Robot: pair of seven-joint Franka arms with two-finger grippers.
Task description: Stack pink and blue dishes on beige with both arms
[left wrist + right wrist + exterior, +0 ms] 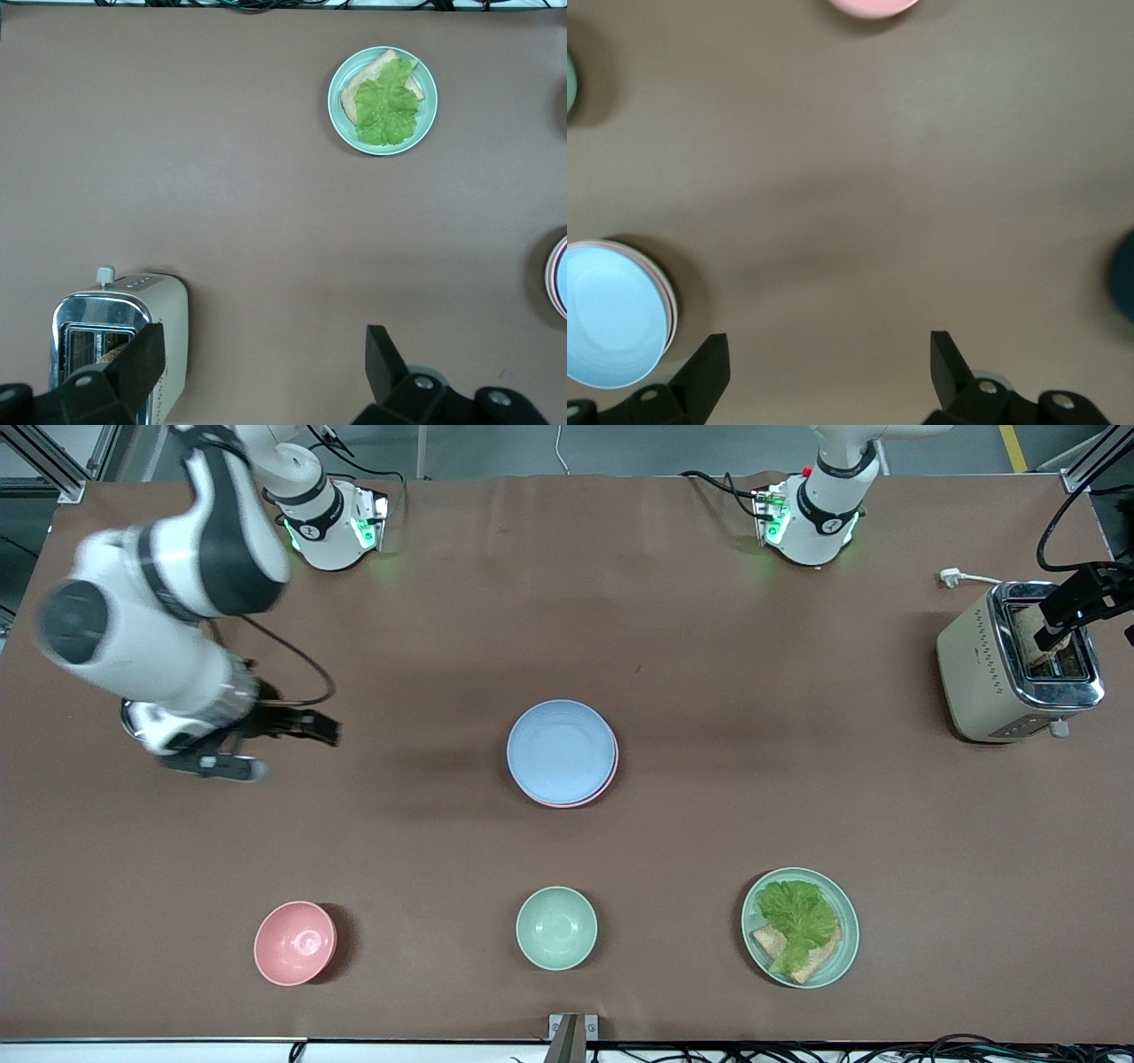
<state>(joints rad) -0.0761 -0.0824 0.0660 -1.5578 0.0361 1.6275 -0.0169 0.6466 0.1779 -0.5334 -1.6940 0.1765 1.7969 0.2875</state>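
Observation:
The pale blue plate (562, 749) lies on the pink plate (606, 784) in the middle of the table; only a sliver of pink rim shows. In the right wrist view the blue plate (611, 317) tops the stack, and a thin pale rim (674, 305) peeks out under the pink; the rest of the beige plate is hidden. My right gripper (297, 753) (830, 367) hangs open and empty over bare table toward the right arm's end. My left gripper (263, 363) is open and empty above the table beside the toaster.
A cream toaster (1010, 664) holding bread stands at the left arm's end. Nearest the front camera sit a pink bowl (295, 942), a green bowl (556, 927) and a green plate with lettuce and bread (842, 948).

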